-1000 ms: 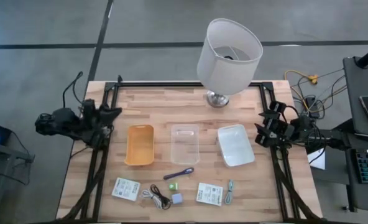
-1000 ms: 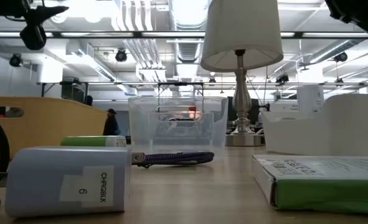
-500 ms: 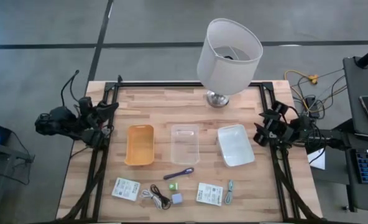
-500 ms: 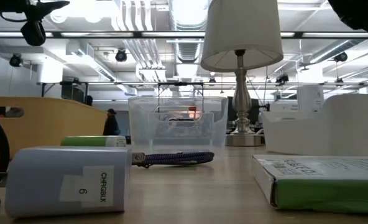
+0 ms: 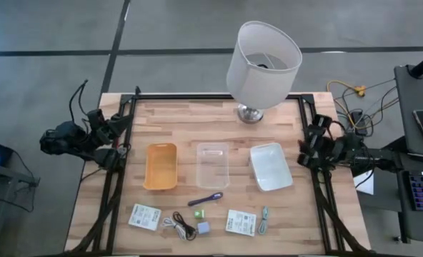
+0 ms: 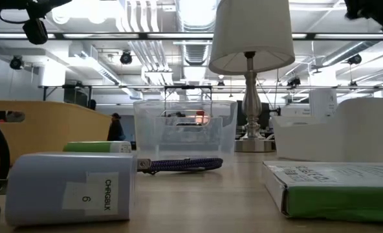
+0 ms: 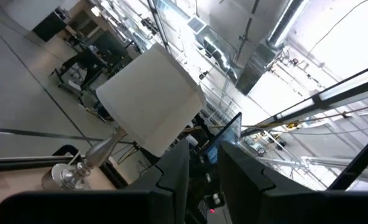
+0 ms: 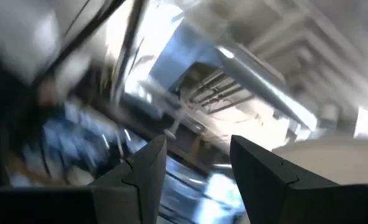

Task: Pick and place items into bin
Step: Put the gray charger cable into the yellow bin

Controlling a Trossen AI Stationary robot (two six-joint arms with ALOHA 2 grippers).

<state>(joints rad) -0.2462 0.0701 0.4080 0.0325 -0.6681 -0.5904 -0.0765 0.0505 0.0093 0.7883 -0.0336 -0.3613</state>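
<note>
**Arms shift at the edges; items untouched**

Left gripper (image 5: 118, 127) has lifted slightly at the table's (image 5: 190, 118) left edge, fingers slightly apart. Right gripper (image 5: 306, 146) has pulled back to the right edge, fingers apart. Packets (image 5: 145, 216), cables (image 5: 180, 227), pen (image 5: 206, 199) and cubes (image 5: 203, 228) lie unmoved before the bins (image 5: 213, 165).

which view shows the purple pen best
The high view: the pen lies whole on the table, in front of the clear bin. The low view shows it side-on, partly behind the grey-blue cube. Neither wrist view shows it.
</note>
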